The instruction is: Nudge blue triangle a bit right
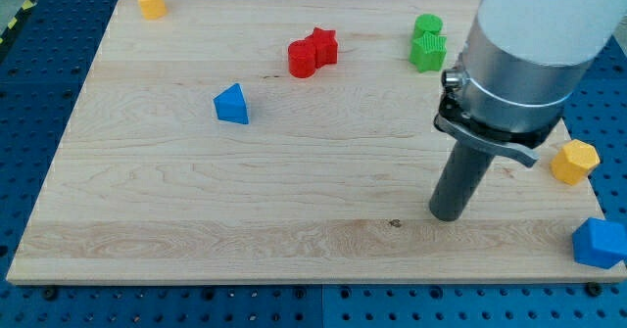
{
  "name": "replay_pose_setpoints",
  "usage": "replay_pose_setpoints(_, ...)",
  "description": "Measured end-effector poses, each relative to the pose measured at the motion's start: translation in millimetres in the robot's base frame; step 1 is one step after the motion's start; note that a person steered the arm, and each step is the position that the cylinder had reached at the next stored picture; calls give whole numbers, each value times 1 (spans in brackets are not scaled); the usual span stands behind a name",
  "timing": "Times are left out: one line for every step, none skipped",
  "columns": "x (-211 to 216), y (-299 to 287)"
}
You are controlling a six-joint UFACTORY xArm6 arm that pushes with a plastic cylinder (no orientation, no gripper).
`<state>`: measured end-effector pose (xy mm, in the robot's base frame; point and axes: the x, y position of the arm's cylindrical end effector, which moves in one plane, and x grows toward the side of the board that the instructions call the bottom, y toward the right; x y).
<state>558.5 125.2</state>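
You're looking at a pale wooden board [196, 210] lying on a blue perforated table [39, 93], and it fills most of the view. Over on the view's right, the arm's big white and grey metal body [534, 54] looms large, with the straight dark rod [460, 181] dropping out of it. My tip [447, 216] sits down on the board in the lower right part, well apart from every block. There's no gripper here for you to read, no jaws to call wide or narrow, only that rod end, and it's touching nothing but wood.

Now the blocks. A blue chunky block [600, 243] sits off the board's lower right corner, shape hard to call. A yellow hexagonal block [574, 162] rests at the board's right edge, just above it. Up at the view's top, two red blocks [313, 53] sit touching, the right one star-like. Right of them, two green blocks [428, 42] are stacked close, one above the other in the view. Your target, the blue triangle [232, 105], sits left of centre, alone, below and left of the reds. Smallest of all, a yellow block [151, 1] sits in the top left corner.
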Motion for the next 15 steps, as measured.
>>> replay_pose_setpoints(0, -18)
replay_pose_setpoints(0, -35)
replay_pose_setpoints(-5, -52)
replay_pose_setpoints(-8, -71)
replay_pose_setpoints(-11, -94)
replay_pose_setpoints(-18, -113)
replay_pose_setpoints(-32, -138)
replay_pose_setpoints(-37, -164)
replay_pose_setpoints(-39, -188)
replay_pose_setpoints(-55, -203)
replay_pose_setpoints(-73, -226)
replay_pose_setpoints(-77, -252)
replay_pose_setpoints(-77, -272)
replay_pose_setpoints(-80, -288)
replay_pose_setpoints(-106, -309)
